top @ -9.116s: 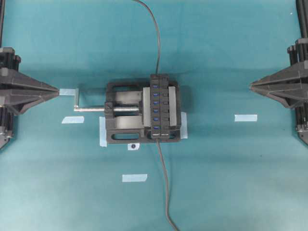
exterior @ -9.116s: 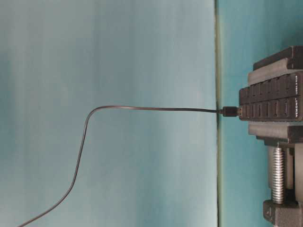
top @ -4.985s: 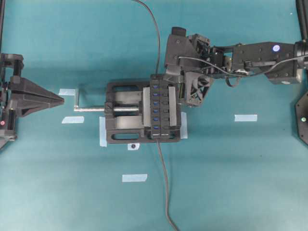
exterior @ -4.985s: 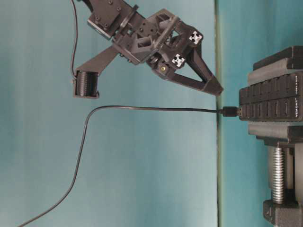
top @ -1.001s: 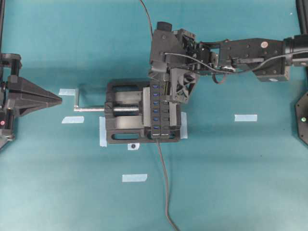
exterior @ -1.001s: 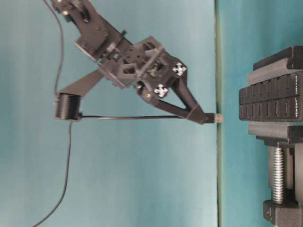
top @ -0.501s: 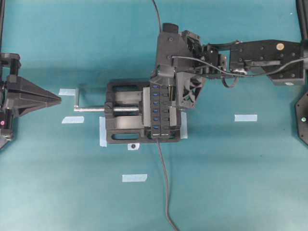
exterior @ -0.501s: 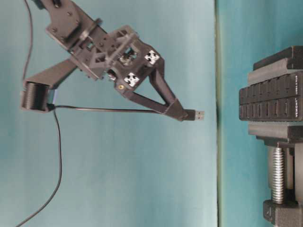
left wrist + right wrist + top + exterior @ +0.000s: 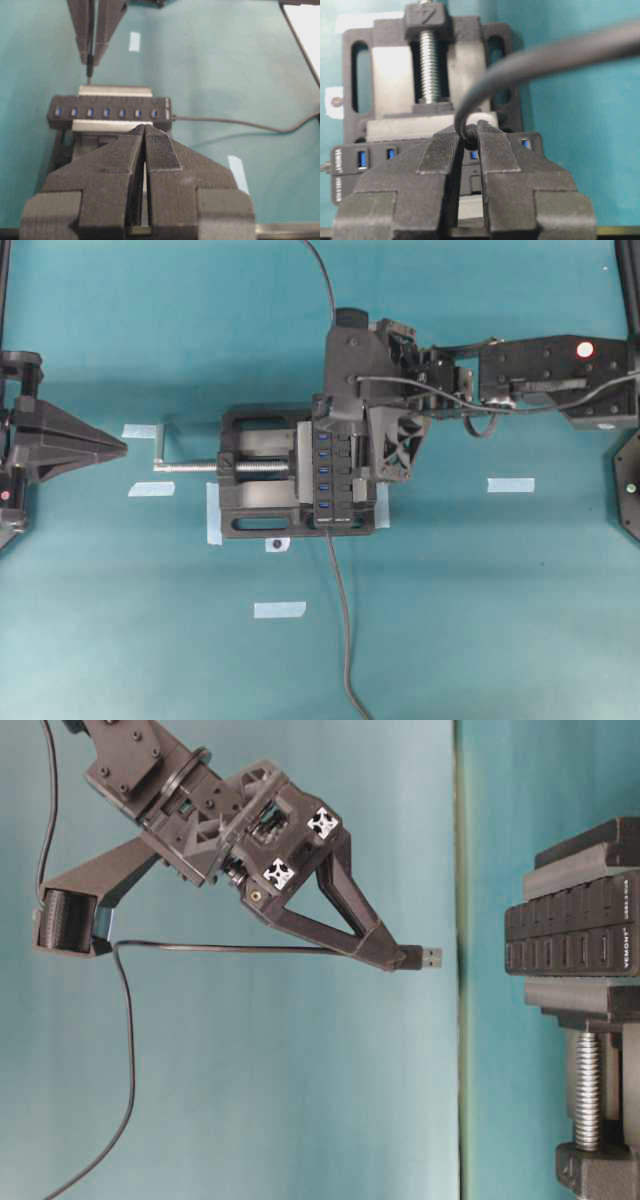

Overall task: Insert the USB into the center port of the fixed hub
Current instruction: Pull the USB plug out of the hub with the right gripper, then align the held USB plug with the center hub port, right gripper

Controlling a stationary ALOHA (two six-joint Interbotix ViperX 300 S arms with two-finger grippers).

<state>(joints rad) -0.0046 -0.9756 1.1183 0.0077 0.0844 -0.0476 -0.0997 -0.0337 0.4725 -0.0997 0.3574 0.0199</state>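
Note:
The fixed hub [image 9: 335, 465], a black strip with blue slots, is clamped in the vise [image 9: 255, 485]. Its center port [image 9: 323, 470] shows uncovered, and again in the left wrist view as center port [image 9: 106, 113]. My right gripper [image 9: 395, 955] is shut on the USB [image 9: 427, 958]. The plug's metal tip points at the hub's [image 9: 570, 935] slotted face, with a clear gap between them. In the overhead view this arm hangs over the strip's far end. My left gripper [image 9: 120, 445] stays at the left, shut and holding nothing, left of the vise's screw handle.
The USB's thin cable [image 9: 125, 1050] loops back from the right gripper and leaves at the far edge [image 9: 320, 280]. The hub's own cord [image 9: 340, 620] runs toward the near edge. Bits of pale tape [image 9: 510, 485] lie on the teal cloth.
My right gripper drew the USB farther from the hub's slotted face, then eased slightly back toward it. It also shifted a little along the strip toward the middle. The left arm stayed still.

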